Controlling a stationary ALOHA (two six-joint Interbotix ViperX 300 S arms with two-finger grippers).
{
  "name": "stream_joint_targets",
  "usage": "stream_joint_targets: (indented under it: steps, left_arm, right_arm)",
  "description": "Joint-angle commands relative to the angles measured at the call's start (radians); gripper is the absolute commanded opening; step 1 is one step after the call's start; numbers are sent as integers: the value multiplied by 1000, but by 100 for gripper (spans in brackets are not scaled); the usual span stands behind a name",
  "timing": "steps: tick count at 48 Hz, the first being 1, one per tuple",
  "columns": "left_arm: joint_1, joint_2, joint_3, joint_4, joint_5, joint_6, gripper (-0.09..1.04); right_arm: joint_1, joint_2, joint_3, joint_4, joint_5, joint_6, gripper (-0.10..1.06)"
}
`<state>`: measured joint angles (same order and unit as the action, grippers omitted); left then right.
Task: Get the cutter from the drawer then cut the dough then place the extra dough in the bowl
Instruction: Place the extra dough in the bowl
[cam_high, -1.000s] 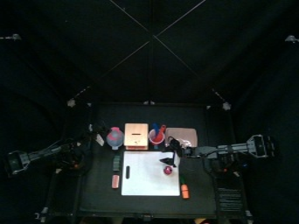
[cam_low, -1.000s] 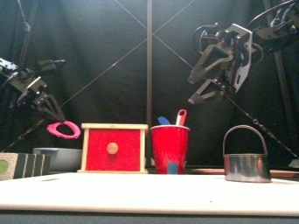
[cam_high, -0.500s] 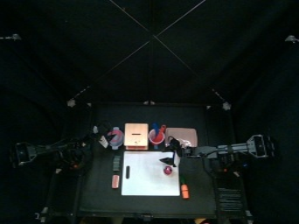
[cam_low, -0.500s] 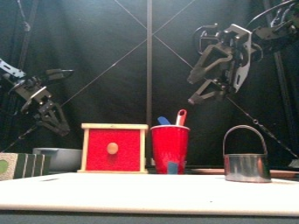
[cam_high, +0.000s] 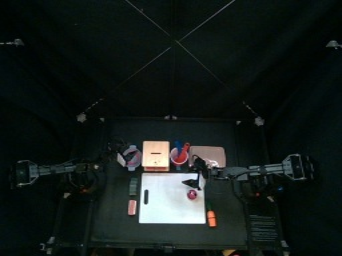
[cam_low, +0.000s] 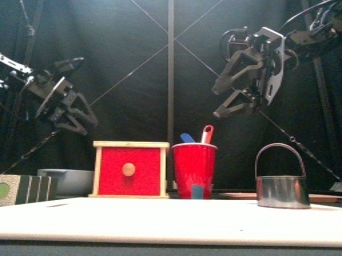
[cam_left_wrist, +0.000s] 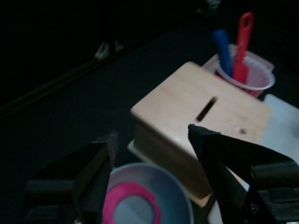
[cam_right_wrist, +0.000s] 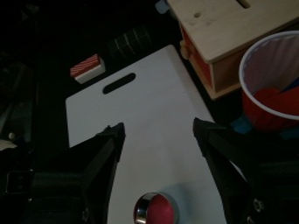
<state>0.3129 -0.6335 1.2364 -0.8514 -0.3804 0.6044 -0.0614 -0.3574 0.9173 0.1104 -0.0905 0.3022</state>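
Front view puts the round metal cutter at the right, standing upright on the white cutting board with its open mouth down. Its wire handle arches straight up and is seen broadside, so the arch spans left to right. From above, the cutter sits on the board's right part, about midway between front and back. The right wrist view shows red filling its ring, probably a cut disc of dough, though it is too small to be sure. Behind the board stand, from left to right, the blue-grey bowl, the pale wooden box with its red drawer front flush, the red cup and the pink tray. The cup holds a blue knife and a red knife, handles up, the blue leaning left and the red right. From the front, the box hides part of the bowl. A pink dough ring lies flat inside the bowl. The left gripper hangs in the air above the bowl, left of the box, its fingers spread wide and empty. The right gripper hangs high between cup and cutter, its jaws parted wide around nothing. A dark green sushi roll lies just left of the board, a small toy nearer the front, and another toy beside the board's front right corner.
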Motion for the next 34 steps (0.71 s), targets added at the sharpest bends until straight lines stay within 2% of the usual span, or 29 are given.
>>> stream_joint_targets:
  steps: [1,10,18,34]
  left_arm:
    - [-94,-38,-44,86,-48,2,96]
    - [-241,-100,-55,311,-123,-5,96]
    - [-321,-110,-57,466,-227,-6,96]
    - [-333,-109,-57,581,-285,-8,97]
  right_arm:
    - [-9,-12,-23,-5,-12,-2,95]
    - [-17,-12,-21,-15,-12,-2,95]
    - [-20,-12,-23,-17,-12,-5,95]
    - [-26,-12,-15,-21,-12,-11,95]
